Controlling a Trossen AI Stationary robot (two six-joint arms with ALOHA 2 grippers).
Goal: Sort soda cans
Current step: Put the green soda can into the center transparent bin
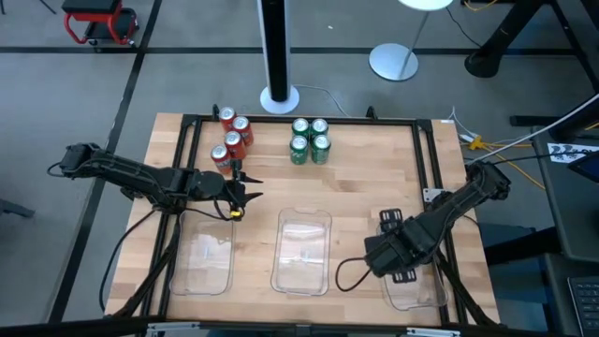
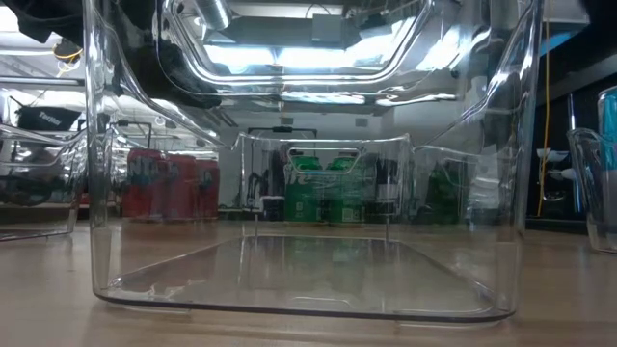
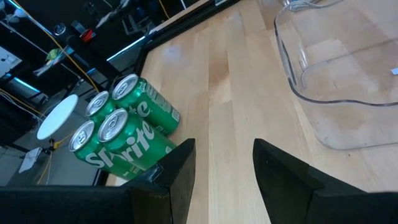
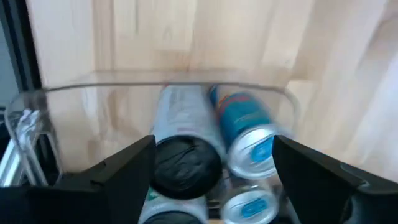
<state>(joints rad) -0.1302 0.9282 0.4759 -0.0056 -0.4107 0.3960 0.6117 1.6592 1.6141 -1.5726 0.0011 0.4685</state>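
Soda cans sit in three places on the wooden surface (image 1: 365, 178). Nearest the front edge, the silver-blue cans (image 4: 242, 134) lie inside the clear tray (image 1: 416, 290) at the front right corner, packed side by side with their tops facing the right wrist camera; four tops show there, two of them dark. The right gripper (image 4: 214, 171) hangs directly over this tray, its fingers spread wide on either side of the cans and closed on none of them. Two more clear trays stand along the front edge, one in the middle (image 1: 302, 251) and one toward the left (image 1: 201, 262).

Farther back, the left gripper (image 1: 245, 197) is held above the surface near the left edge, just in front of the red cans (image 1: 232, 139); its fingers stand partly apart with nothing between them. The four red cans stand upright near the back left corner. The four green cans (image 1: 310, 139) stand upright in a tight square at the middle of the back edge, well apart from both grippers.
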